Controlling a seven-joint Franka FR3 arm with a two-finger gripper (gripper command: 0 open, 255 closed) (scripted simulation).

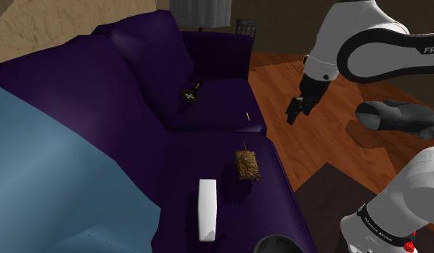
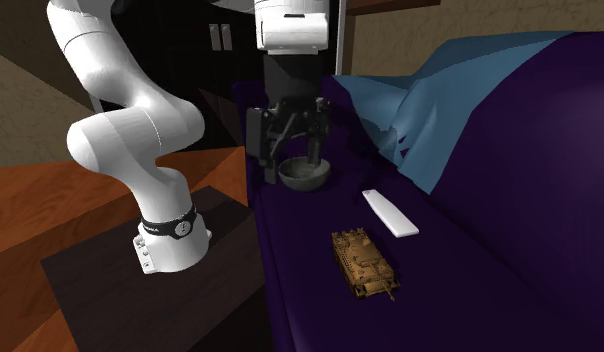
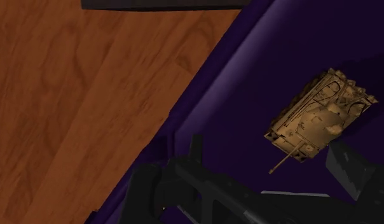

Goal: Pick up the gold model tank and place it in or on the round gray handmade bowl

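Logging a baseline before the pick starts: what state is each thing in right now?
gripper: open, holding nothing, raised off the seat.
gold tank: upright on its tracks on the purple seat, not held.
gray bowl: upright on the seat, nothing seen inside.
white flat bar: lying flat on the seat.
blue blanket: draped over the sofa back.

The arm (image 1: 366,54) bears the grey capital letters "FRA" on its upper link, where the shoulder view's right edge cuts the word off. A black band (image 1: 384,226) round the arm's lower joint carries a line of small white print that is too fine to read. In the second exterior view the print on this band (image 2: 170,226) is just as illegible.
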